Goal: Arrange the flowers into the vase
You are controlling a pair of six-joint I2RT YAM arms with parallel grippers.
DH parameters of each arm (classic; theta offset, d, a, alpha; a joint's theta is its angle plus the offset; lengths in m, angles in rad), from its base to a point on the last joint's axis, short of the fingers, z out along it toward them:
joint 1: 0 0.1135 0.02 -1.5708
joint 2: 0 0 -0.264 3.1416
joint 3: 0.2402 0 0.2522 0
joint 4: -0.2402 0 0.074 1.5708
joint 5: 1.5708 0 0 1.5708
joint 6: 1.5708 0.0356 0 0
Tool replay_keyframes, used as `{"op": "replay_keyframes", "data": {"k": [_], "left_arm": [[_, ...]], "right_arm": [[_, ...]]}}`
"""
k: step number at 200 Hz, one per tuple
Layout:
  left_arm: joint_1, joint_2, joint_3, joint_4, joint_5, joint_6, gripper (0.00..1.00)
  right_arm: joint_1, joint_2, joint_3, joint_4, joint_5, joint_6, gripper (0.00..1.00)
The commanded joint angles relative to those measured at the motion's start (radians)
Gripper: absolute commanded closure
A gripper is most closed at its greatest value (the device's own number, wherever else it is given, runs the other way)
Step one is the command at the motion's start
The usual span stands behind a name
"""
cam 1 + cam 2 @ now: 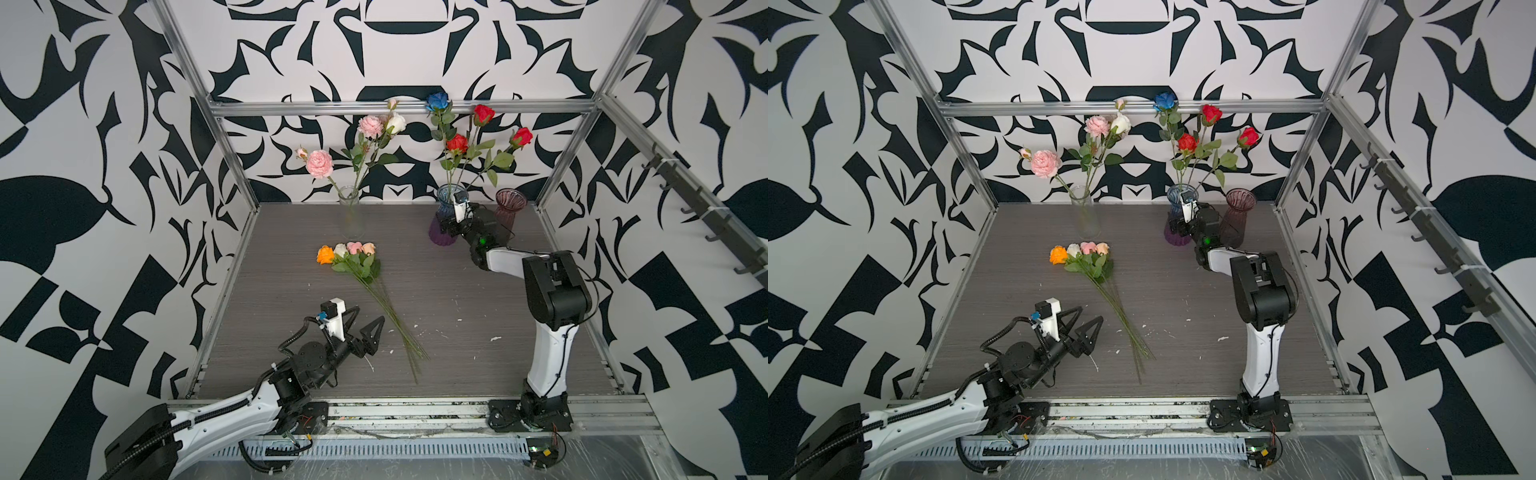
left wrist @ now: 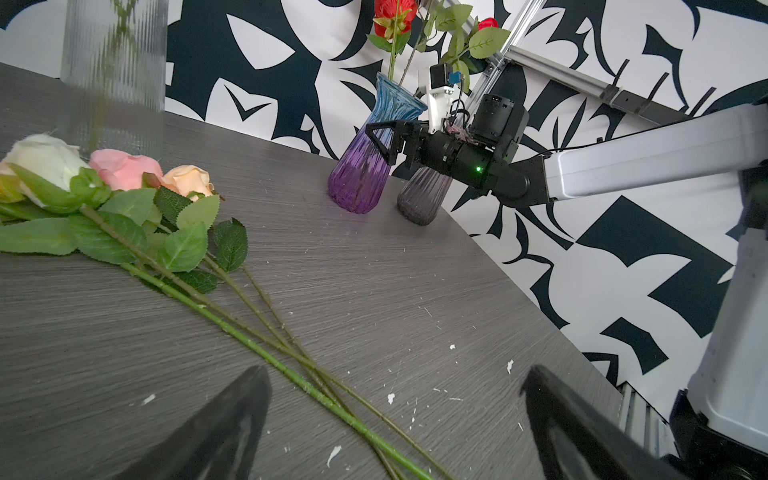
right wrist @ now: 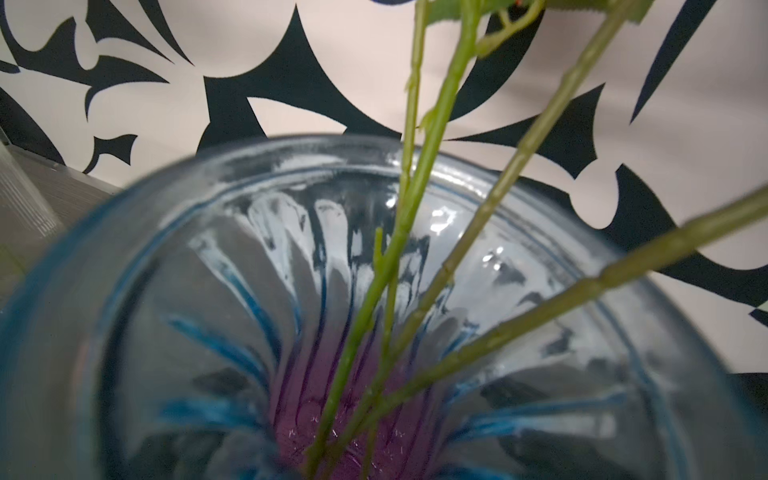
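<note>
Risks toppling the blue-purple vase at far edge of bench by a nudge from the spread right gripper; left gripper spread, empty.

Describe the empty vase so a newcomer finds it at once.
Look along the table's far edge. The rightmost thing standing there is the smoky mauve vase, just right of the blue-and-purple vase. Unlike that one and the clear vase further left, it stands empty.
</note>
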Motion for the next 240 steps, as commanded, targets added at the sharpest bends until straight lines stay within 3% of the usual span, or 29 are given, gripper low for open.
{"op": "replay_keyframes", "data": {"k": [1,71,123,134,149,161,172,190,206,240], "left_arm": [[0.004,-0.013,-0.029,0.023,0.007,0.001,0.01],[0.004,-0.058,-0.035,-0.010,0.004,-0.001,0.01],[0.006,-0.118,-0.047,-0.040,-0.020,-0.007,0.01],[0.006,-0.116,-0.047,-0.038,-0.022,-0.009,0.01],[0.006,-0.105,-0.049,-0.025,-0.021,-0.014,0.01],[0.006,-0.096,-0.049,-0.018,-0.023,-0.016,0.01],[0.007,-0.090,-0.049,-0.011,-0.027,-0.017,0.01],[0.007,-0.086,-0.049,-0.008,-0.033,-0.016,0.01],[0.007,-0.089,-0.048,-0.008,-0.039,-0.018,0.01],[0.009,-0.095,-0.049,-0.011,-0.037,-0.016,0.01]], "right_arm": [[-0.004,-0.058,0.003,0.010,-0.015,-0.006,0.01],[-0.004,-0.185,-0.150,0.045,0.012,0.048,0.01],[-0.003,-0.463,-0.396,0.034,0.031,0.132,0.01],[-0.010,-0.549,-0.387,-0.095,0.026,0.171,0.01],[-0.048,-0.616,-0.202,-0.559,0.022,0.257,0.07],[-0.091,-0.605,-0.040,-0.855,0.113,0.384,0.12],[-0.159,-0.595,0.050,-1.018,0.132,0.516,0.13],[-0.279,-0.608,0.076,-1.071,0.022,0.689,0.17],[-0.325,-0.615,0.075,-1.038,-0.022,0.770,0.20],[-0.354,-0.466,0.267,-1.190,0.023,0.875,0.24]]}}
